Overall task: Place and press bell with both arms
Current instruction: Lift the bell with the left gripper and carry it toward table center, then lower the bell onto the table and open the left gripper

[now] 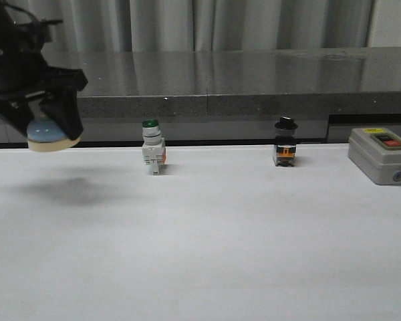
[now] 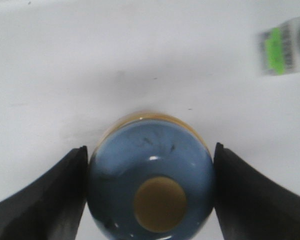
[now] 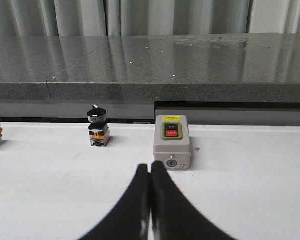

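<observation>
My left gripper (image 1: 50, 130) is shut on the light-blue bell (image 1: 51, 136) with its cream base. It holds the bell in the air above the white table (image 1: 207, 247) at the far left, with its shadow on the table below. In the left wrist view the bell (image 2: 151, 175) sits between the two dark fingers (image 2: 55, 200), its cream button facing the camera. My right gripper (image 3: 150, 167) is shut and empty, low over the table in front of the grey box (image 3: 172, 142). The right arm is out of the front view.
A green-capped white push-button switch (image 1: 153, 147) stands at the back centre-left, also in the left wrist view (image 2: 285, 50). A black-knob selector switch (image 1: 285, 142) stands at the back centre-right. The grey box with red and black buttons (image 1: 381, 155) sits at the far right. A dark counter runs behind.
</observation>
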Controlling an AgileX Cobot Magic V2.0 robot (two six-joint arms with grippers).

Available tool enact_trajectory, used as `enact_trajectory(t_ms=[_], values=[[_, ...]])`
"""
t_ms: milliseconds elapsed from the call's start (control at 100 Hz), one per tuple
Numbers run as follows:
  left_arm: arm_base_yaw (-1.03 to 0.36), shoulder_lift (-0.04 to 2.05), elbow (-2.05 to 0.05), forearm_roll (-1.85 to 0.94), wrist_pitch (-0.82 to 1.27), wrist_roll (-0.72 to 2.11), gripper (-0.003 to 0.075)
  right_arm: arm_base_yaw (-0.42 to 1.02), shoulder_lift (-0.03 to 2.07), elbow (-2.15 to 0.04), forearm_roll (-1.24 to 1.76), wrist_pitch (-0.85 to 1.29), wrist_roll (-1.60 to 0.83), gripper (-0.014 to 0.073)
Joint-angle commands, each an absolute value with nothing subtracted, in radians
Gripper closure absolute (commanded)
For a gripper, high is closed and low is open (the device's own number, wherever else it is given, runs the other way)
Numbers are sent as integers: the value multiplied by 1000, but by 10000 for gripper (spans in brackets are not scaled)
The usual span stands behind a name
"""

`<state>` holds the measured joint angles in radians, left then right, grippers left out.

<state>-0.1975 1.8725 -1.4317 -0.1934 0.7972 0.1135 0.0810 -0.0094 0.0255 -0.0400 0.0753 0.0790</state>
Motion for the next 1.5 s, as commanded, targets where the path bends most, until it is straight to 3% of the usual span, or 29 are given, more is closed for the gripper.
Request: enact_trajectory(t_ms=[0, 320, 650, 1320, 1420, 1490], values=[[-250, 1764, -1457, -210, 803, 117, 534, 75, -29, 12, -53, -13, 82, 654], [-514, 1736, -1457, -214, 814, 117, 534, 75, -29, 12, -53, -13, 82, 654], [-734, 1871, -1457, -214, 694, 117, 534, 75, -29, 12, -53, -13, 82, 654], [-773, 2029, -1457, -214, 605, 117, 524, 75, -29, 12, -53, -13, 82, 654], [-773, 2046, -1457, -217, 610, 117, 463, 75, -29, 12, -53, -13, 82, 654], [-773, 2048, -1457, -217, 616, 117, 364, 75, -29, 12, -53, -13, 82, 654]])
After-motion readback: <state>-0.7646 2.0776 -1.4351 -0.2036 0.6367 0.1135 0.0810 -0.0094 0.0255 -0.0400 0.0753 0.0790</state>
